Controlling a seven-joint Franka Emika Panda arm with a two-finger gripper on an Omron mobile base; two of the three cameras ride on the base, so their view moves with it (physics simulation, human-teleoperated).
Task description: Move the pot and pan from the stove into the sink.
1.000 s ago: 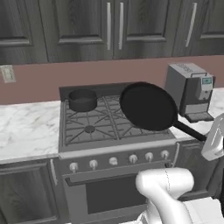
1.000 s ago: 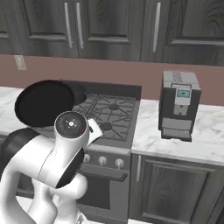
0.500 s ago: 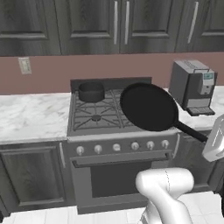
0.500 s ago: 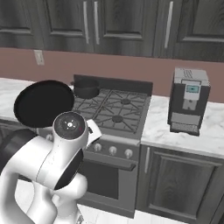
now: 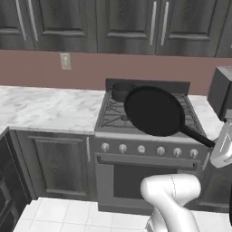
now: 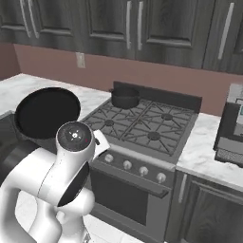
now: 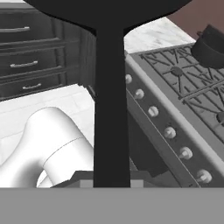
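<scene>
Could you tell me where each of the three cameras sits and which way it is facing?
Left base view: behind the arm to its left, looking forward and down at the stove, with the pan held above it; white arm at lower right.
Right base view: behind to its right, facing the same stove and the pot; arm at lower left.
Hand view: on the hand, looking along the pan's handle past the knobs; white arm link below.
Both base views share stove, pot and pan.
</scene>
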